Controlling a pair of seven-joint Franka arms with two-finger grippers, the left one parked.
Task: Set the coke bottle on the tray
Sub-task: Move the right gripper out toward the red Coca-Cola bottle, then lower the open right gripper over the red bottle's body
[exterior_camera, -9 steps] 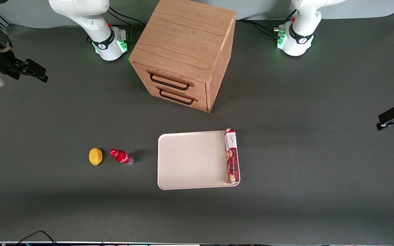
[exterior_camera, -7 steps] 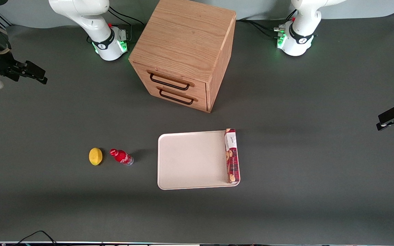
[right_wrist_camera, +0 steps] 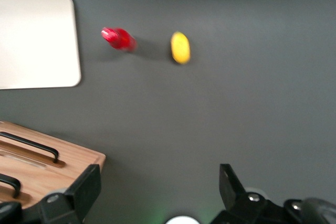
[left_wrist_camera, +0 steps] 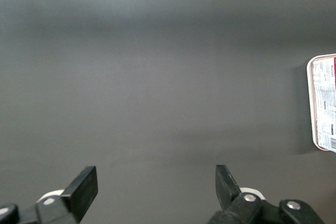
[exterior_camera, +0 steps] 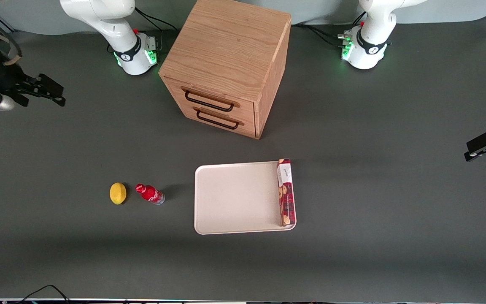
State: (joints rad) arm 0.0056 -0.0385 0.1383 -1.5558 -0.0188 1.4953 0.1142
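Currently, in the front view, the black two-finger end effector (exterior_camera: 51, 90) is hanging high at the working arm's edge of the dark grey desk (exterior_camera: 373, 211), carrying nothing. The small red coke bottle (exterior_camera: 150, 194) is standing on the desk between the yellow lemon (exterior_camera: 118, 193) and the cream-white rectangular tray (exterior_camera: 236, 198), clear of both. A long red biscuit box (exterior_camera: 286, 192) is lying along the tray's edge nearest the parked arm.

In the right wrist view, the fingers (right_wrist_camera: 89, 184) are standing wide apart and the bottle (right_wrist_camera: 118, 39) is looking small and far off.

With the lemon sitting so close, a descending finger is likely to nudge it or tip the light bottle.
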